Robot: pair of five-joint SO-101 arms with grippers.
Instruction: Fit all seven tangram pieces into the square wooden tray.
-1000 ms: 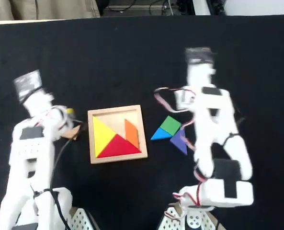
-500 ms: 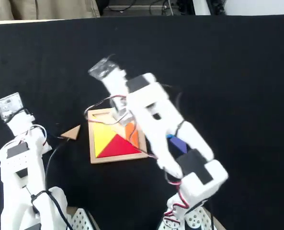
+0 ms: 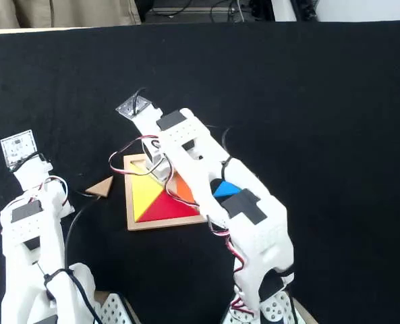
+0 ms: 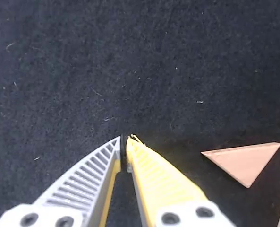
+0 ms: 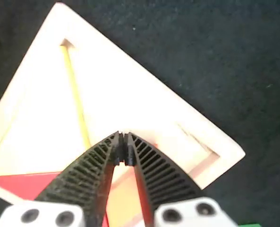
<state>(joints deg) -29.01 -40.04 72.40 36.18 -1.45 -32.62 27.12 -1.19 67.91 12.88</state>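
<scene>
The right gripper (image 5: 124,142), pressed together and empty, hangs over the bare corner of the square wooden tray (image 3: 160,223), which holds the yellow piece (image 3: 144,192), red piece (image 3: 166,208) and orange piece (image 3: 183,190). The left gripper (image 4: 124,142), also pressed together, sits over the tabletop (image 3: 321,101) near the tan triangle (image 4: 243,161). Dipping low, the right arm could probably unseat pieces or shove the tray askew

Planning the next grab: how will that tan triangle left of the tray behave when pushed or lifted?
The tan triangle looks like flat, rigid wood: probably stiff and light. Lying flat on the black cloth, it likely slides, maybe dragging, rather than rolling. Its thin edges could be hard to pinch.
</scene>
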